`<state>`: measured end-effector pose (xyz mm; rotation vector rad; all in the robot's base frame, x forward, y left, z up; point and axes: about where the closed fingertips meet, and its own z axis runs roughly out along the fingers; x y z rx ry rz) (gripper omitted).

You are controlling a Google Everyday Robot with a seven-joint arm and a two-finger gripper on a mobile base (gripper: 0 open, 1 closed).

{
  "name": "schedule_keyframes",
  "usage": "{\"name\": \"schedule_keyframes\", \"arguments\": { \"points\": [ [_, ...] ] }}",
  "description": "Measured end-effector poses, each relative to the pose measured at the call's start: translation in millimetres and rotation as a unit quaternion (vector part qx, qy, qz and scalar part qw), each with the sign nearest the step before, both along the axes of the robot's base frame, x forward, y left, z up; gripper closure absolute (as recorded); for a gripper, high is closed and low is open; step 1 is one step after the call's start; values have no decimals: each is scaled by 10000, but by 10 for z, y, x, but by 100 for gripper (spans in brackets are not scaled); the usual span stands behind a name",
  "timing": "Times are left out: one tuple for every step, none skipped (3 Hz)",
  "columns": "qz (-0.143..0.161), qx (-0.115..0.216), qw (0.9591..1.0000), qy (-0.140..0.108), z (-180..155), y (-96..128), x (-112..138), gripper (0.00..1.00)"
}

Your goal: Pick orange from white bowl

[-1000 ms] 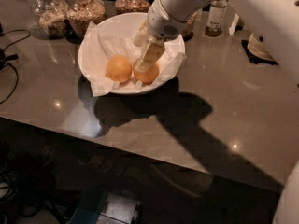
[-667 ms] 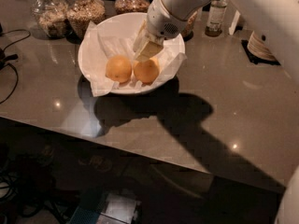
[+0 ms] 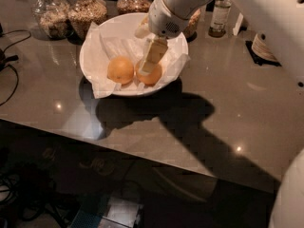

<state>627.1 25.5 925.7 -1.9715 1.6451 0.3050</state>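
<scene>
Two look-alike oranges lie side by side in the white bowl, on its crumpled white paper, at the back of the table. One orange is on the left, the other orange on the right. My gripper comes down from the white arm at the upper right and is low over the right orange, touching or nearly touching its top. It covers part of that orange. The left orange is fully in view and untouched.
Three glass jars of grains stand behind the bowl, with a small bottle to their right. A round dark-based object is at the far right. Cables lie at the left edge. The table's front edge runs diagonally below the bowl.
The gripper lifted a little off the right orange, then came back down onto it. Both oranges stay where they were in the bowl.
</scene>
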Motion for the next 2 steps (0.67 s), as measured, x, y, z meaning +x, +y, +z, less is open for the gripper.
{"name": "schedule_keyframes", "arguments": {
  "points": [
    [-92, -17, 9999, 69, -68, -16, 100, 18],
    [-216, 3, 9996, 168, -168, -42, 186, 30]
  ]
}}
